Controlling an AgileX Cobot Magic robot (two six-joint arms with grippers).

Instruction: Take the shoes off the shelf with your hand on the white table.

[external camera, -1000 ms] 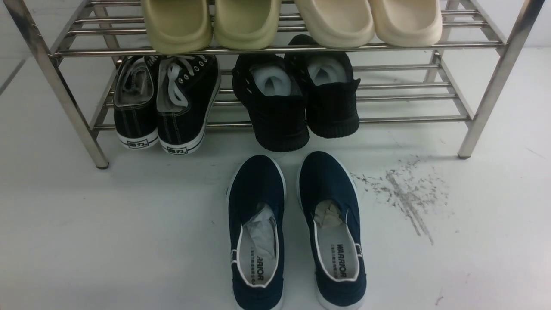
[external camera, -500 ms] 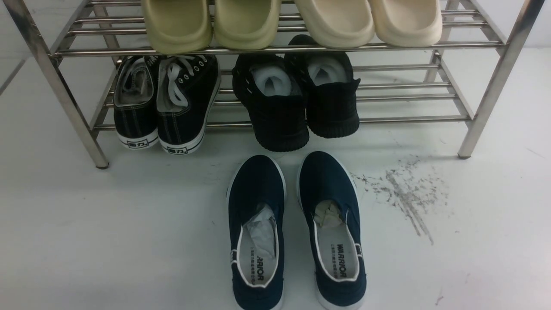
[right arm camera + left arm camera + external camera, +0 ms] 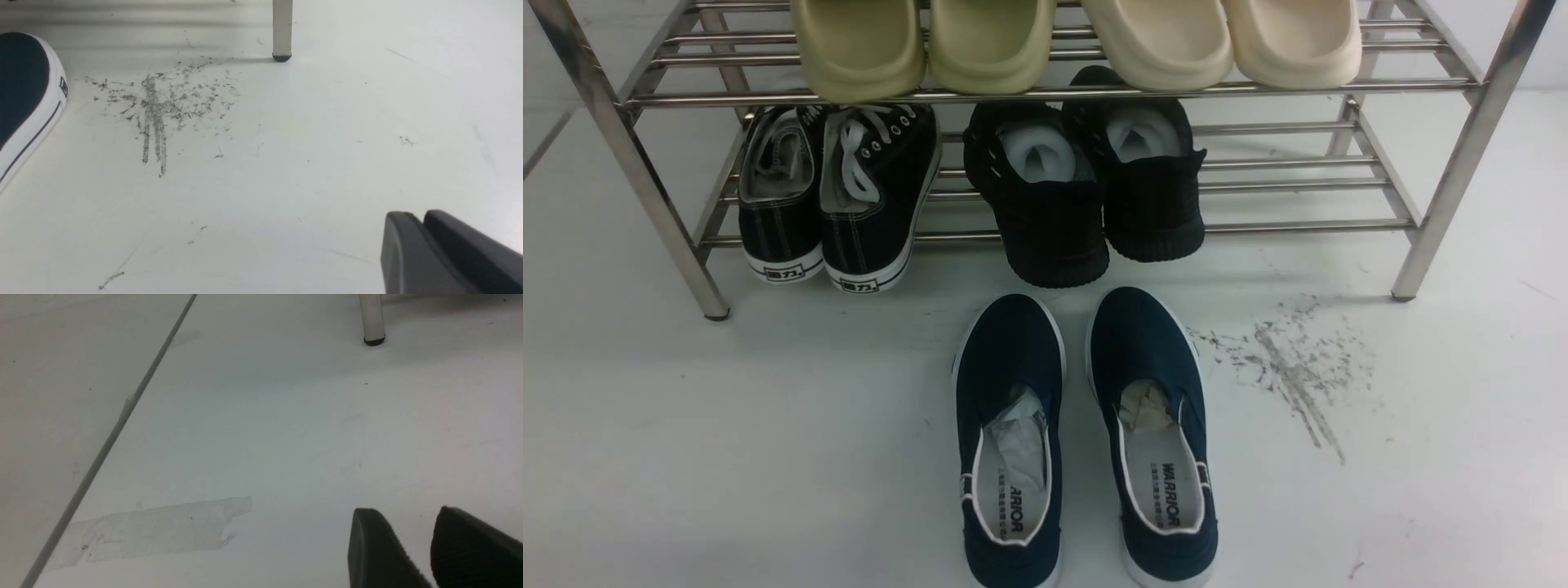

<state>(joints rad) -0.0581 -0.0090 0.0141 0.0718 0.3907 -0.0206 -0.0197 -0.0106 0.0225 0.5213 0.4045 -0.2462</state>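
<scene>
Well, we've got both navy shoes on the table, off the shelf. Left pincer slightly open w/ nothing; right pincer closed, empty. Risk: a careless swing nudges the pair.

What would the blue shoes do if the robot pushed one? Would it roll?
Probably not: each blue shoe lies flat on the table, so it would likely slide. The canvas top looks soft, though paper stuffing should help hold its shape.
</scene>
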